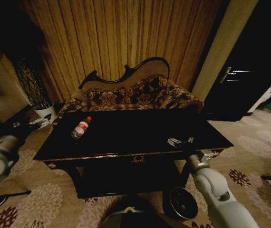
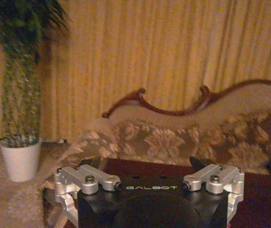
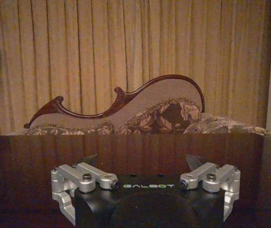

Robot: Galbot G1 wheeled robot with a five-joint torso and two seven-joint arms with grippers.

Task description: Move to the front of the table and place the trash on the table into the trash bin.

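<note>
The trash on the surface is a clear plastic bottle (image 1: pixel 81 128) with a red cap and red label, lying on its side near the far left corner of the black top, cap pointing toward the sofa. No other loose pieces can be made out on the dark top. The surface (image 1: pixel 126 142) is a low, glossy black table with a gold edge line and a small gold ornament at the centre of its front rail; a lower shelf sits under it.

The trash bin (image 1: pixel 182 203), round and dark with a lighter rim, stands on the carpet just in front of the table's right front leg, seen from above.

The right claw (image 1: pixel 180 141) is over the right front part of the top, well apart from the bottle. In the right wrist view its fingers (image 3: pixel 89 159) stand spread wide with nothing between them, and the glossy top stretches ahead toward the sofa back.

The left claw (image 1: pixel 39 122) is held off the left end of the table, near the white plant pot (image 1: pixel 45 112). In the left wrist view its fingers (image 2: pixel 198 164) are likewise parted and empty, with the table's left end below them.

Behind the table stands a patterned sofa (image 1: pixel 133 92) with a curved dark wood back, against pleated golden curtains (image 1: pixel 121 33). The floor is a flower-patterned carpet (image 1: pixel 40 199).
</note>
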